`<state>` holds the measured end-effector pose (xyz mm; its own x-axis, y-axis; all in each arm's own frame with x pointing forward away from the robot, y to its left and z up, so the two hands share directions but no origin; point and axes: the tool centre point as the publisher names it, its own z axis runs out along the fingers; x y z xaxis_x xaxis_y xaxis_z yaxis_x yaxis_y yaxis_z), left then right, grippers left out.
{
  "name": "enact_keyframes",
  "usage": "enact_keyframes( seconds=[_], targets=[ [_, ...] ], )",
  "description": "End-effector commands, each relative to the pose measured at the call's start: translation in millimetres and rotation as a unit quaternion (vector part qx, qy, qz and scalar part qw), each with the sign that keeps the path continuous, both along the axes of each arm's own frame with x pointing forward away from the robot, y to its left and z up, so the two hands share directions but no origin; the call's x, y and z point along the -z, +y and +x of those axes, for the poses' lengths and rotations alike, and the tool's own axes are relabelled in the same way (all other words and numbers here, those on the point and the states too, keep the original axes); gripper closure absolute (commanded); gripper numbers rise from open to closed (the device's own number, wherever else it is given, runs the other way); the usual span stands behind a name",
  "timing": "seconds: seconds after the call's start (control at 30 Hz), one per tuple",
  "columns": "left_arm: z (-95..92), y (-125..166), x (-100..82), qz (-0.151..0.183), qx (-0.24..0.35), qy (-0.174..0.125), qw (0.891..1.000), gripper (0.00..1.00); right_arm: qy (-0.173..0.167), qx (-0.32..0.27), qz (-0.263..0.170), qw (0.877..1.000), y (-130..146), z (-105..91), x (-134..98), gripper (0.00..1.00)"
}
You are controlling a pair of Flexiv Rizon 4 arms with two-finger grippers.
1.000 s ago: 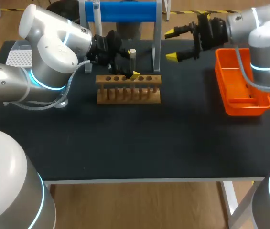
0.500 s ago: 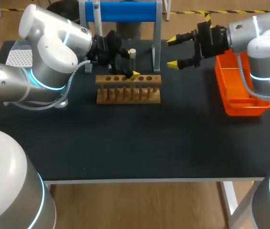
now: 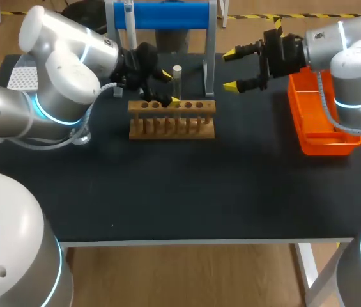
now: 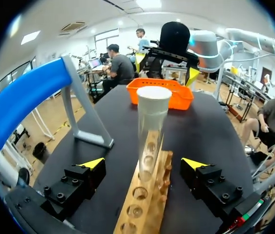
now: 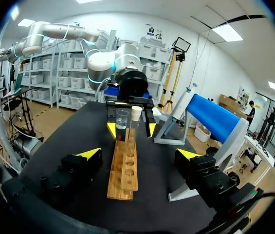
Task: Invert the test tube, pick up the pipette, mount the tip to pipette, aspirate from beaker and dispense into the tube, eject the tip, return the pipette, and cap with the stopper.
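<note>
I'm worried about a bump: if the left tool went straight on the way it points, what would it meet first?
Probably the test tube, standing upright in the wooden rack, straight ahead in line with the gap between the left tool's open fingers. Depth is hard to judge.

On the black table (image 3: 199, 192), an orange bin (image 3: 327, 146) sits at the right and a blue-barred stand (image 3: 161, 15) at the back.

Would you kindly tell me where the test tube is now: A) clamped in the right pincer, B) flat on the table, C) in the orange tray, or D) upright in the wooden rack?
D: the test tube stands upright in a hole of the wooden rack.
</note>
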<state>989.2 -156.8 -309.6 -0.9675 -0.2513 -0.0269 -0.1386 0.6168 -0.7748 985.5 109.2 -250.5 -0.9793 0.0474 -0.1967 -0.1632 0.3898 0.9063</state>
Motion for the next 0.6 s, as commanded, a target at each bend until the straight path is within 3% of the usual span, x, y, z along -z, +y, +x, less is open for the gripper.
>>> enact_keyframes(
  seconds=[0.03, 0.6],
  targets=[
    [-5.6, 10, -5.6, 0.018, -0.018, 0.003, 1.0, 0.0, 0.0, 0.0, 0.0, 1.0, -1, -0.5, 0, 0.0],
    [-10.8, 72, -17.4, 0.004, -0.118, -0.039, 0.992, 0.0, 0.0, 0.0, 0.0, 1.0, -1, -0.5, 0, 0.0]
  ],
)
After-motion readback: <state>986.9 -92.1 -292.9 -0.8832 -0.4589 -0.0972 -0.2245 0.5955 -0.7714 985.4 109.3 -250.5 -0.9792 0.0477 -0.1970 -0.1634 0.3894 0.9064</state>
